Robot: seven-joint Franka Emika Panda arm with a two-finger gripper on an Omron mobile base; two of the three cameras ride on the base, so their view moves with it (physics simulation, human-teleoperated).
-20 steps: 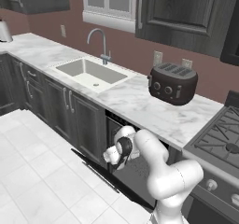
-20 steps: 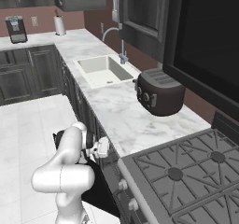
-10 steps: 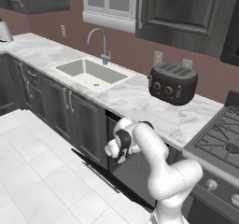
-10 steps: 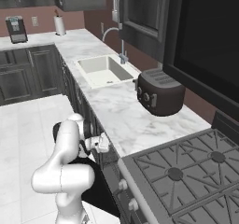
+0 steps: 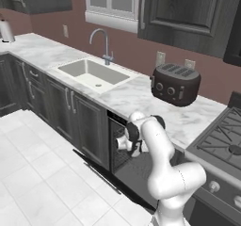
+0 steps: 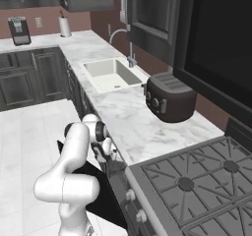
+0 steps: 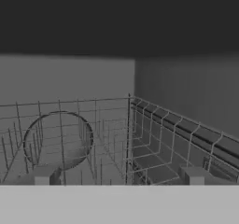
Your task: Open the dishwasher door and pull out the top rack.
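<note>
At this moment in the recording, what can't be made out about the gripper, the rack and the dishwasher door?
- Gripper, hand view: the grey band cuts it down to two tips; whether either touches the rack is unclear.
- Rack, left base view: the arm covers the dishwasher opening, so how far out the rack sits is hidden.
- Dishwasher door, lowered: its far end lies behind the arm's base. In the right base view the arm also covers part of it.

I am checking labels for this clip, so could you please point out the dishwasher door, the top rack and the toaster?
dishwasher door (image 5: 101, 173), left base view, on its lowered outer edge.
top rack (image 7: 128, 125), hand view, on its wire corner post.
toaster (image 5: 175, 84), left base view, on its front face.
</note>
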